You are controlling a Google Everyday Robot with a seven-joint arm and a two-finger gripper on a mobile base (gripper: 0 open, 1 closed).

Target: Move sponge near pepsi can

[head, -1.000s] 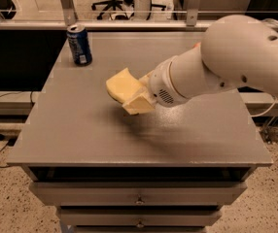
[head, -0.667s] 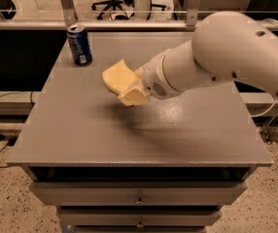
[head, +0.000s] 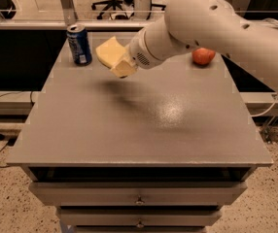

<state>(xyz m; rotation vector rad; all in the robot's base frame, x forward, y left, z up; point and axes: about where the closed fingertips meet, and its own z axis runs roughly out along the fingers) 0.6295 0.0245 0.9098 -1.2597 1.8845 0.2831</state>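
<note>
Fingers, blocky pale yellow, tight on flat foam sponge, aloft just beside cylindrical blue pepsi can.

1. The grey table has a flat matte top, with drawer fronts below its near edge.
2. The pepsi can stands upright on it at about 11 o'clock, near the far left corner.
3. A red apple rests on it at about 1 o'clock, well apart from the can.
4. The gripper hangs above the top toward 11 o'clock, clamping the sponge clear of the surface, near the can.
</note>
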